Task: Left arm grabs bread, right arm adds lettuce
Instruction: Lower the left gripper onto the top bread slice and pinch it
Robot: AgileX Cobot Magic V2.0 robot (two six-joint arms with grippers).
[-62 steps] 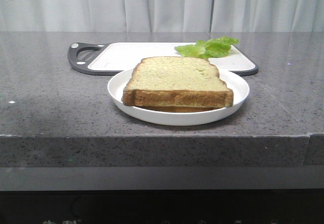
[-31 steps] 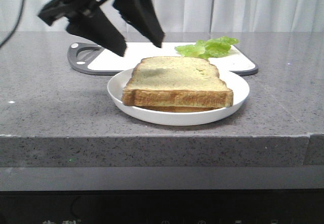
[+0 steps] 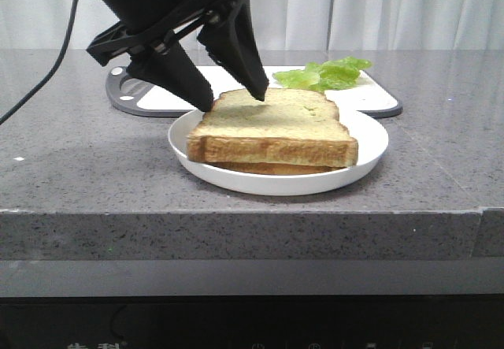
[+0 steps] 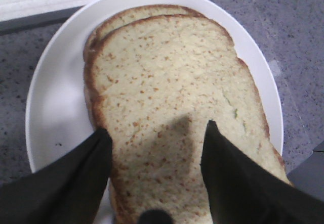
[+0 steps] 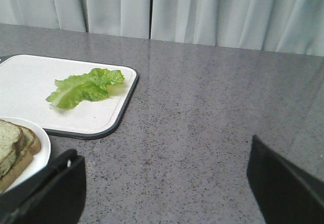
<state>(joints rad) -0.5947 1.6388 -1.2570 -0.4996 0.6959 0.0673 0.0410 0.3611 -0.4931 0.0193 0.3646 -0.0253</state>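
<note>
The bread (image 3: 272, 124) is the thick top slice on the white plate (image 3: 370, 146), with a thinner slice (image 3: 268, 168) under it. My left gripper (image 3: 233, 102) stands open at its far left corner. In the left wrist view one fingertip (image 4: 101, 138) sits at the crust edge of the bread (image 4: 172, 92) and the other rests over its face, with the gripper (image 4: 157, 128) unclosed. The lettuce (image 3: 323, 75) lies on the white cutting board (image 3: 197, 86). My right gripper (image 5: 164, 150) hangs open over bare counter, well apart from the lettuce (image 5: 86, 87).
The cutting board (image 5: 30, 72) has a dark rim and a handle at its left end, just behind the plate (image 5: 43, 148). A black cable trails from the left arm. The grey counter's front edge runs close before the plate.
The left arm came in from the upper left and dropped onto the bread's far left corner. The top slice has shifted slightly to the left.
</note>
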